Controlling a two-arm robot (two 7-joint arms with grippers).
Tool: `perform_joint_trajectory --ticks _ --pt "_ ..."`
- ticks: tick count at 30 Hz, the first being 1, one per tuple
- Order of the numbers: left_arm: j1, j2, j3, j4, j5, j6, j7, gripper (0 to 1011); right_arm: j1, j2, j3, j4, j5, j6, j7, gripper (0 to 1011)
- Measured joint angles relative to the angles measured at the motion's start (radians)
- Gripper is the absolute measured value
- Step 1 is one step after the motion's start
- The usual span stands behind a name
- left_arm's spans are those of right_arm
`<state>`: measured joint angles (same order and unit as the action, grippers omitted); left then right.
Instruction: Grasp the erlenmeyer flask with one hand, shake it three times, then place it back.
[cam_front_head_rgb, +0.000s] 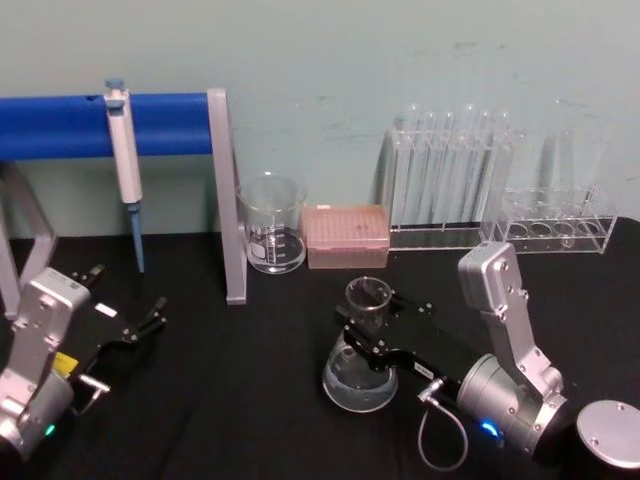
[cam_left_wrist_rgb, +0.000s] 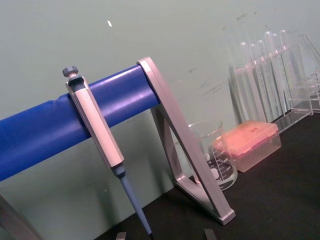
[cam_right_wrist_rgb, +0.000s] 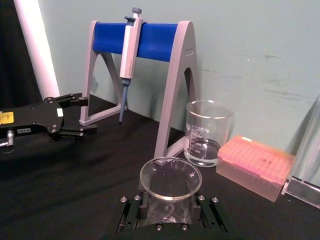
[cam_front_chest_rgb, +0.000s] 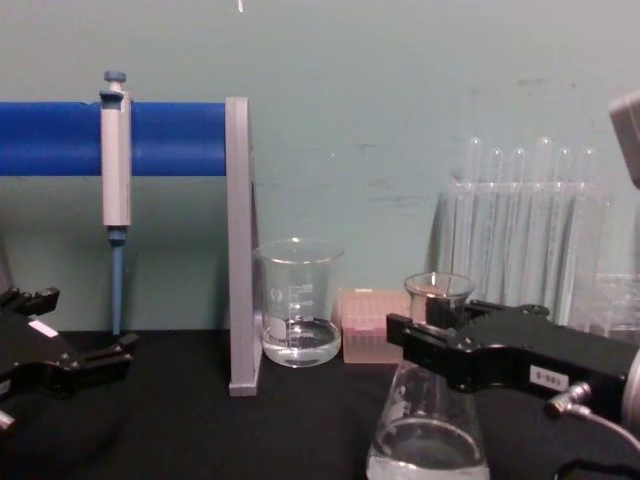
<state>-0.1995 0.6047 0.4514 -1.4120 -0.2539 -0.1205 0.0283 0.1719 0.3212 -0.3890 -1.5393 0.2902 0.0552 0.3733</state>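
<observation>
Glass erlenmeyer flask stood upright, long axis vertical, at 5 o'clock from the beaker, its neck clamped between the jaws of the right gripper, which reached in from 4 o'clock. At the flask's 9 o'clock, well apart, the left gripper lay parked with jaws spread. The white label on the right gripper was too small to read.

Right pincer clasps the upright erlenmeyer flask.

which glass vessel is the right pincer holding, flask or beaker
The erlenmeyer flask, cone-shaped, its narrow neck in the right pincer. The straight-sided beaker stands free beside the pink box.
</observation>
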Motion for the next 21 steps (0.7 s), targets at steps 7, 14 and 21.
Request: perform_joint_trajectory --ticks 7,14,21 --pt "0.000 0.000 0.000 0.000 0.000 0.000 0.000 1001 -0.002 -0.001 -0.003 0.011 0.001 -0.011 0.002 451" --pt "0.000 0.000 0.000 0.000 0.000 0.000 0.000 1001 -0.002 -0.001 -0.003 0.027 0.000 -0.017 0.001 451" --pt "0.000 0.000 0.000 0.000 0.000 0.000 0.000 1001 -0.002 -0.003 -0.003 0.035 -0.002 -0.022 0.001 451"
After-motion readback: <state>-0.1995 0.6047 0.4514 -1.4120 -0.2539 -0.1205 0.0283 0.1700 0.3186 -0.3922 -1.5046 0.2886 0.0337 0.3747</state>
